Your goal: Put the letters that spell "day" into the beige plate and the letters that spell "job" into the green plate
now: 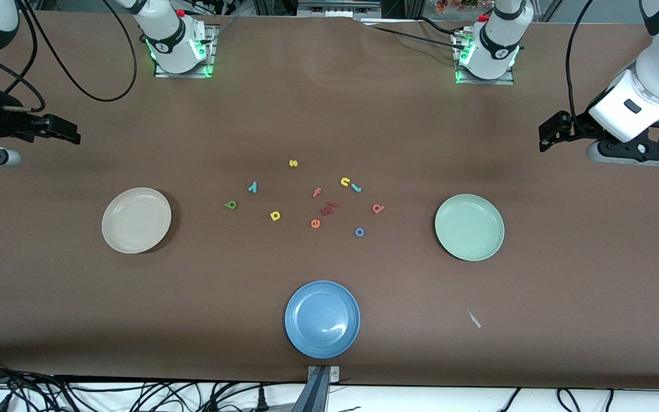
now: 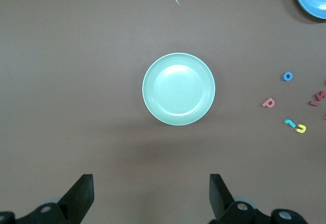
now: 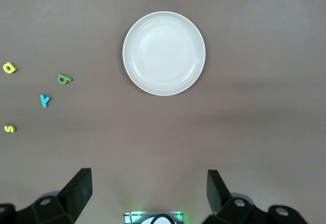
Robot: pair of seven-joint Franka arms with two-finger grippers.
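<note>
The left gripper (image 2: 150, 196) hangs empty with its jaws spread wide over bare desk (image 1: 564, 274) at the left arm's end, and the right gripper (image 3: 147, 193) hangs the same way, released and holding nothing, over the right arm's end; both arms wait. The green plate (image 1: 469, 227) lies toward the left arm's end, the beige plate (image 1: 137, 220) toward the right arm's, neither with anything in it. Between them the letters are scattered on the desk: yellow "d" (image 1: 275, 216), green "a" (image 1: 230, 205) and teal "y" (image 1: 253, 186) toward the beige plate, teal "j" (image 1: 356, 187), blue "o" (image 1: 359, 232) and red-pink "b" (image 1: 378, 209) toward the green plate. The "j" seems to touch a yellow letter (image 1: 345, 182) just beside it. A blue plate (image 1: 322, 319) lies nearest the front camera
</note>
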